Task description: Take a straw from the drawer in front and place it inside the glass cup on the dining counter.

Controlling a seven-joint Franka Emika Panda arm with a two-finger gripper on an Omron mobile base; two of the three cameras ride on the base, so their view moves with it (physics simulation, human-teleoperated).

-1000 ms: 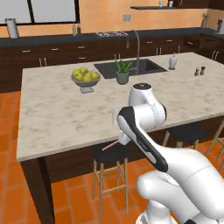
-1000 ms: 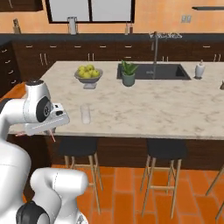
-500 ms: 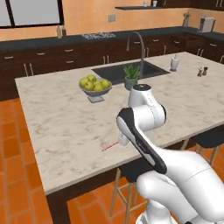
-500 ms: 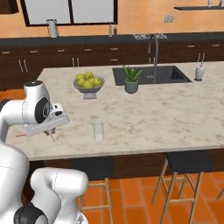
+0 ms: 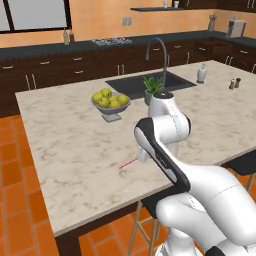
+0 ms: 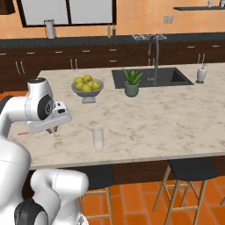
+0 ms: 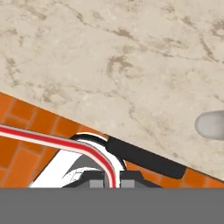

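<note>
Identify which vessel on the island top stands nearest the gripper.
The glass cup, clear and empty, near the front edge; the fruit bowl and plant pot sit farther back from the gripper.

Base views flank dining counter [image 5: 65, 150]; hand view close, seemingly downward.

dining counter [image 5: 75, 150] — matt beige marbled stone — glass cup [image 6: 97, 137] clear, straw [image 7: 52, 141] glossy.

orange tile floor [image 5: 20, 220], orange walls [image 5: 100, 20]
</note>
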